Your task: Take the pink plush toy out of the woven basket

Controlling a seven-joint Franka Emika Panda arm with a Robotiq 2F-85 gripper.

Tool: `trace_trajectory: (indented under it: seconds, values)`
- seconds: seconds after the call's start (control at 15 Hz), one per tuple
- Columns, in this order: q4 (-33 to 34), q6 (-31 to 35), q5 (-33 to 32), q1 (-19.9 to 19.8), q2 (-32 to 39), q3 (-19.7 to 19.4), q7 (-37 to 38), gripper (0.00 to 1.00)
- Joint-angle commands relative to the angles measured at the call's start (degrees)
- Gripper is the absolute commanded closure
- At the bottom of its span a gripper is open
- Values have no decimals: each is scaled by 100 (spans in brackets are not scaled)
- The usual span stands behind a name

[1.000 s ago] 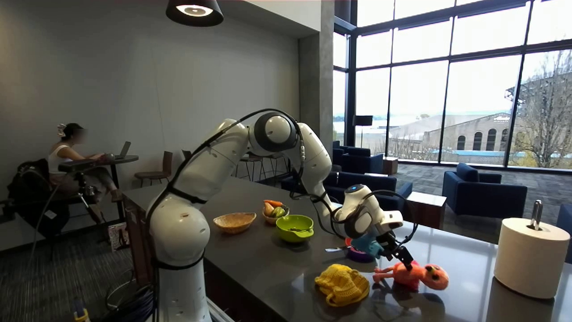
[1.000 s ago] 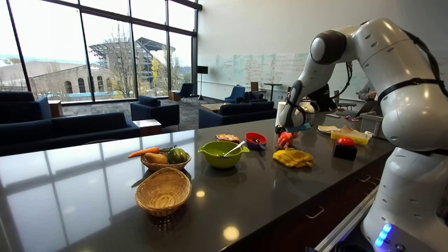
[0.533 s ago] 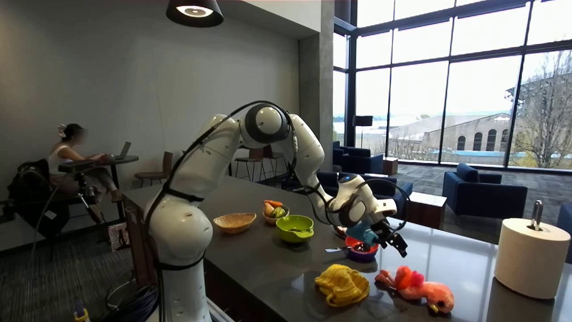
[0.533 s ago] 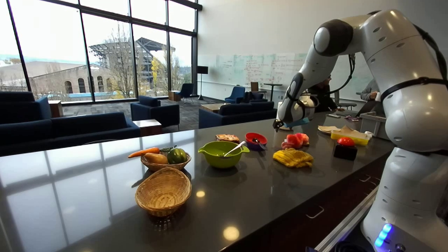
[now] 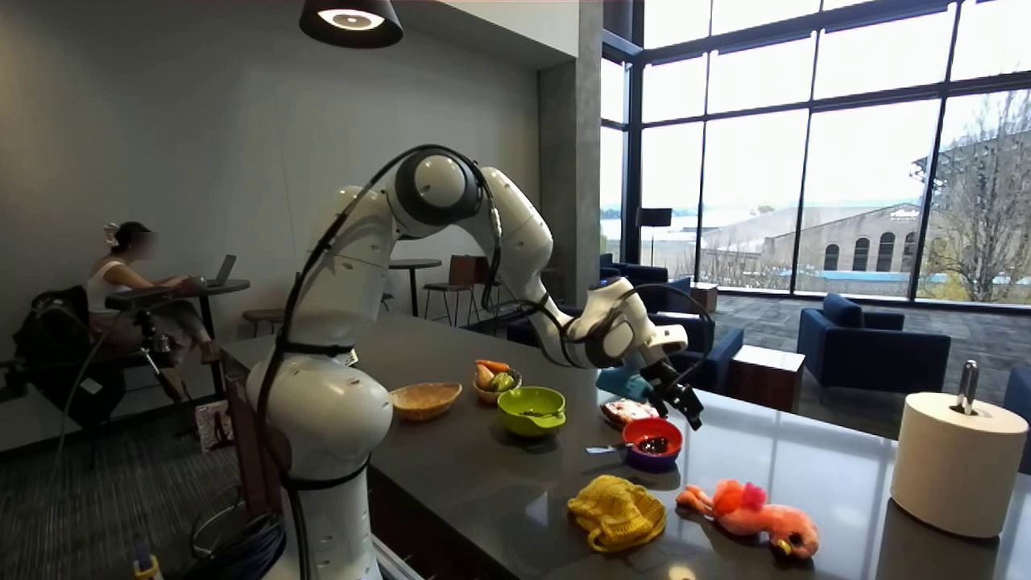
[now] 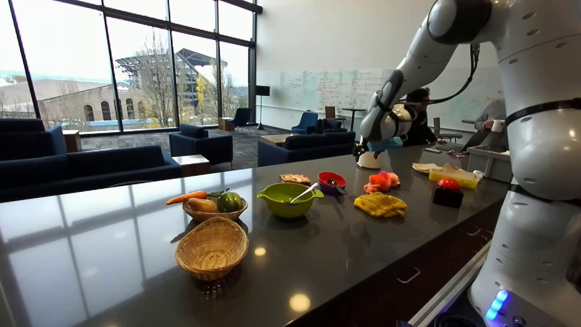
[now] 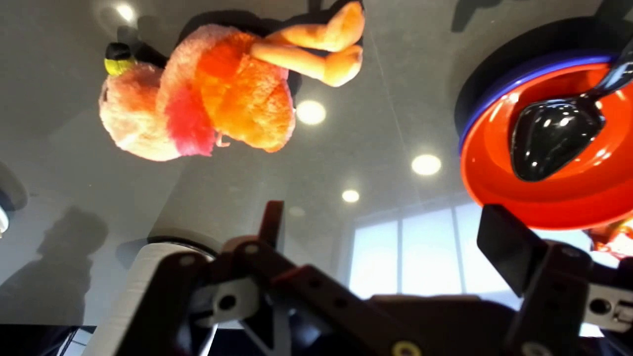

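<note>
Pink plush toy [image 5: 745, 519], long-legged with a yellow-and-black beak, lying flat on the glossy dark-grey countertop [image 6: 308, 254] between its robot-side and window-side edges. We see its feet nearest a crumpled yellow knitted cloth [image 5: 618, 514], just beside it, and its head end nearer an upright white paper roll [image 5: 958, 467]; it sprawls, we judge, because it is floppy and nothing props it. The oval tan woven basket [image 6: 199, 247] stands well apart along the countertop, between the same two edges, its raised wall suited, we think, to keeping soft things in. With the toy outside it, we consider the task's aim met. In the wrist view we find the black two-fingered claw [image 7: 383, 230] raised over the countertop, jaws wide apart and holding nothing, a posture that, in our judgement, leaves the toy free. Near it, a glossy black spoon [image 7: 556, 133] slants in a red-lined purple bowl [image 5: 652, 461], its handle passing over the rim because, we infer, it outreaches the bowl. Next, we would only ask that the claw avoid that handle.
</note>
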Motion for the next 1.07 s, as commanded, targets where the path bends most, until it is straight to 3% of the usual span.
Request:
trace_trajectory:
  seconds: [0.0,0.27,0.33,0.53,0.73,1.0]
  values:
    - [-568,-721,-423,526,-1043,-343,88,0]
    - [-794,-1769,-845,767,-1888,-276,82,0]
    - [-812,-2053,-1098,161,-2087,397,201,0]
    - [-979,-2963,-873,-213,-2574,1107,-98,0]
    - [-1084,-3704,-654,-431,-2949,1643,-261,0]
    - [-1185,-4497,-306,-488,-3310,2053,-510,0]
